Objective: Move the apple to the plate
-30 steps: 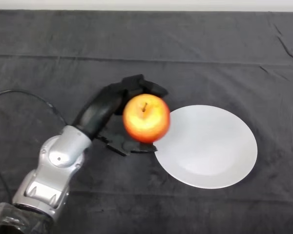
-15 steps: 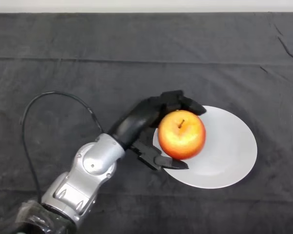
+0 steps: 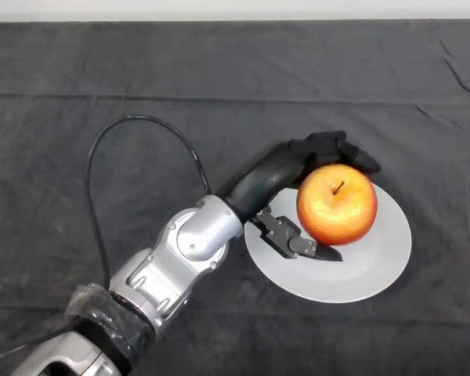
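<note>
hand (image 3: 286, 176) and apple (image 3: 337, 204) carried rightward, now over plate (image 3: 376, 274)

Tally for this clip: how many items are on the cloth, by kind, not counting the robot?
Apple: 1, held in the left hand
Plate: 1, white
Total: 2

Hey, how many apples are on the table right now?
1. The apple is held in the left hand, its fingers curled round it, over the white plate at the table's right-centre. Nothing suggests another apple hidden behind the arm.
</note>
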`<action>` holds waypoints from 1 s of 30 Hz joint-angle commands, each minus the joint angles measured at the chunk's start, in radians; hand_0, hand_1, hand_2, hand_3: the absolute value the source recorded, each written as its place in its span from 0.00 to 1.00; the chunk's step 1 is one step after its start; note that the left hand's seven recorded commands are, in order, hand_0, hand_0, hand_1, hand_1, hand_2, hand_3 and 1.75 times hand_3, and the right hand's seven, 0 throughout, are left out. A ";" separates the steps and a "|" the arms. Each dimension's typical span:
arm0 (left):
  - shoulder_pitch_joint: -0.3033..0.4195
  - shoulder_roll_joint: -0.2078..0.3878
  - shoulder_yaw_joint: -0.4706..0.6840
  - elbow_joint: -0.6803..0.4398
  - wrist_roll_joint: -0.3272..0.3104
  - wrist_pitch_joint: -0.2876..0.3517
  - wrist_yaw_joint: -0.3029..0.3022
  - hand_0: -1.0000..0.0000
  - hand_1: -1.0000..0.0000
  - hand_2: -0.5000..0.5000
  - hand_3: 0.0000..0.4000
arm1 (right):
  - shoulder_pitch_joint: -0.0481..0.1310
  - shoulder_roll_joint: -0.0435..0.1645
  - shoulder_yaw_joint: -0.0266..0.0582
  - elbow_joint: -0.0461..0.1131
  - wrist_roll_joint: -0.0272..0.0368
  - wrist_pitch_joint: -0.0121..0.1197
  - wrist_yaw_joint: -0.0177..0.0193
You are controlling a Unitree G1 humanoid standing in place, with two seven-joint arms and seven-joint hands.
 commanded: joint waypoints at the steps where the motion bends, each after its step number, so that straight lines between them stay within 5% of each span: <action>1: -0.057 0.007 -0.023 0.038 -0.008 -0.033 0.022 0.00 0.00 0.50 1.00 | 0.009 -0.015 -0.0038 -0.038 0.0103 0.005 -0.0068; 23: -0.117 0.003 -0.093 0.161 0.029 -0.096 0.116 0.00 0.00 0.50 1.00 | 0.006 -0.019 -0.0058 -0.029 0.0116 0.004 -0.0020; 24: -0.120 -0.002 -0.098 0.174 0.034 -0.102 0.125 1.00 1.00 0.50 0.00 | 0.006 -0.019 -0.0058 -0.028 0.0117 0.004 -0.0018; 30: -0.143 -0.013 -0.134 0.231 0.077 -0.122 0.173 1.00 1.00 0.50 0.00 | 0.006 -0.020 -0.0062 -0.026 0.0118 0.004 -0.0006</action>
